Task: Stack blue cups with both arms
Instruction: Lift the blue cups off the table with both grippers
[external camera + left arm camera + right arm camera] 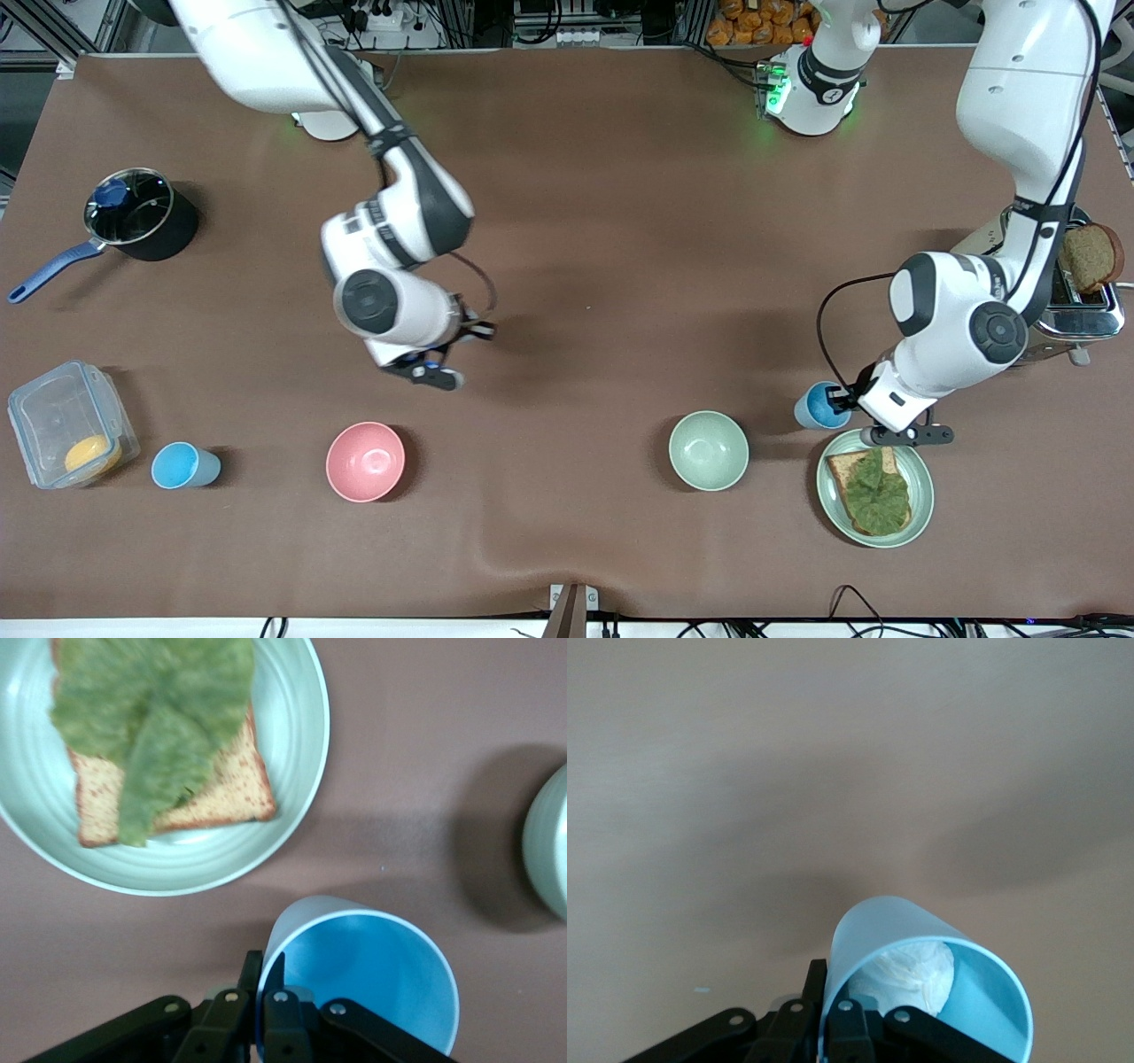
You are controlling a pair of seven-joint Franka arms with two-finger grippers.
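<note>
Blue cups: none stacked yet. Left tool (257, 997) pinches 1 cup's (820, 406) rim beside plate (921, 505); right tool (824, 997) grips another (930, 983) over mid-counter; third cup (182, 465) sits by front edge.

I work in a lab set up as a mock kitchen: my two arms (939, 328) bolt to a brown-covered table (585, 177) edged by aluminium framing (620, 22) and cables, with pot (142, 215), toaster (1076, 292) and bowls laid out.
</note>
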